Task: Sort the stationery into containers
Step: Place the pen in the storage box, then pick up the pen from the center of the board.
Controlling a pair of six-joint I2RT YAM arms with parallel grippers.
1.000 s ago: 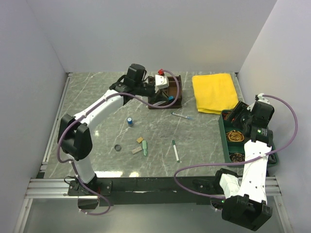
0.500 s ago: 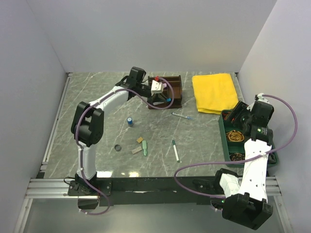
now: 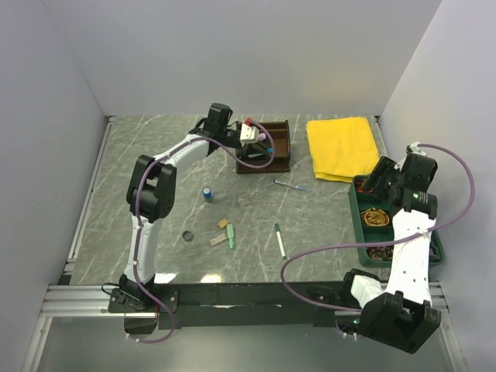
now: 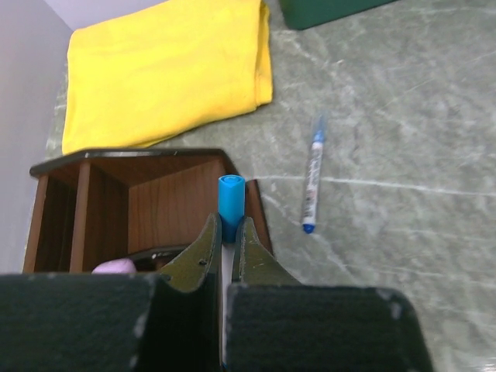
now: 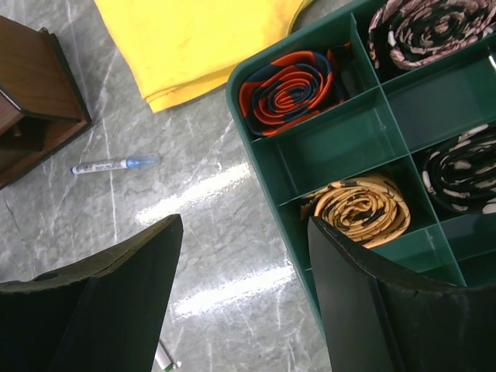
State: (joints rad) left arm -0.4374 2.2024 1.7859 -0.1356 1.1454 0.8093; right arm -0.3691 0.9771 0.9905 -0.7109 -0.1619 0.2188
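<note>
My left gripper (image 4: pixel 225 226) is shut on a slim white pen with a blue cap (image 4: pixel 231 198), held over the front edge of the dark brown wooden organiser (image 4: pixel 116 201). From above, the left gripper (image 3: pixel 256 141) hangs at the organiser (image 3: pixel 279 139). My right gripper (image 5: pixel 244 225) stands open and empty over the left rim of the dark green tray (image 5: pixel 333 147); from above it (image 3: pixel 380 184) is at the tray's (image 3: pixel 358 232) far-left corner. Loose on the table lie a blue-capped pen (image 3: pixel 290 185), a green-capped pen (image 3: pixel 279 240), a tiny bottle (image 3: pixel 208 194) and erasers (image 3: pixel 229 234).
A folded yellow cloth (image 3: pixel 341 147) lies at the back between organiser and tray. Coiled bands (image 5: pixel 291 81) fill some tray compartments. A small dark ring (image 3: pixel 187 235) sits left of the erasers. White walls close in on three sides.
The left arm's elbow has shifted right and a little back while its gripper stayed at the organiser with the pen. The right gripper shifted slightly farther back.
</note>
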